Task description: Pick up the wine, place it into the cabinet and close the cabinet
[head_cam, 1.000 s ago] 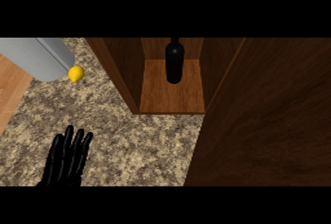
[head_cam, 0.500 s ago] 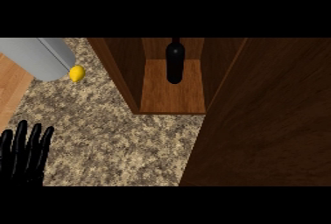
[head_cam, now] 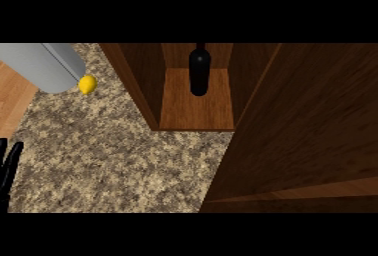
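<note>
Left hand at frame edge; wine inside open cabinet.

The left hand (head_cam: 7,165) shows only as black fingers at the view's left edge, straight and holding nothing, over the speckled counter (head_cam: 111,160). The wine (head_cam: 198,70), a dark bottle, stands upright on the cabinet (head_cam: 196,107) floor toward the back, between its wooden side walls. The cabinet door (head_cam: 303,135) stands open at right. A yellow lemon (head_cam: 87,84) lies beside a grey object (head_cam: 44,65) at upper left.

Even, fairly dim light; the cabinet (head_cam: 196,107) interior is shaded, its floor brighter, without glare.
</note>
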Available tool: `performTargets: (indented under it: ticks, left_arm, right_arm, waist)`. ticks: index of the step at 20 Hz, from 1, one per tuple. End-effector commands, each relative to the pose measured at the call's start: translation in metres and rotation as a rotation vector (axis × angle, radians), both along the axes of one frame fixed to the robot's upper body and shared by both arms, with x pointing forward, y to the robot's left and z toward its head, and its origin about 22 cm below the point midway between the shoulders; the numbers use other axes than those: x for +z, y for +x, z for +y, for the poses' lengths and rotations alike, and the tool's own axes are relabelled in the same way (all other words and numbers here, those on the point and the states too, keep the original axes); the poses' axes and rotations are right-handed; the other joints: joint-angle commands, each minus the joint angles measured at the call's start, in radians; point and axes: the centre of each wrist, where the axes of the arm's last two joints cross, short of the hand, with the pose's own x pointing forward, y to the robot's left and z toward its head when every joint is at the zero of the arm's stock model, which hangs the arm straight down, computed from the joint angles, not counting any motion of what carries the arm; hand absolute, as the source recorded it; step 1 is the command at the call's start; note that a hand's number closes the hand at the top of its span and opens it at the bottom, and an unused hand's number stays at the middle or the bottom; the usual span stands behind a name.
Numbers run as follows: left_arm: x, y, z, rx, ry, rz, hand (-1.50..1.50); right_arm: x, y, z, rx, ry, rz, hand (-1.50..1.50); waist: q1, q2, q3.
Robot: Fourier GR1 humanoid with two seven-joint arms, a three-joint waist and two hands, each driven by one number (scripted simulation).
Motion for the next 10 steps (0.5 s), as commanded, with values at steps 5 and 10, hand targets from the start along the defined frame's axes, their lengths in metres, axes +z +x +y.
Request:
performTargets:
  ticks: [5,10]
  left_arm:
    - [0.011,0.001,0.018,-0.029,0.019,0.006,-1.5]
    - [0.026,0.018,0.032,-0.03,0.002,0.008,-1.5]
  right_arm:
    - [0.013,-0.021,0.038,0.109,0.047,-0.065,1.5]
    - [0.007,-0.014,0.062,0.082,0.053,-0.129,1.5]
  waist:
    - [0.009,-0.001,-0.001]
    - [0.007,0.003,-0.001]
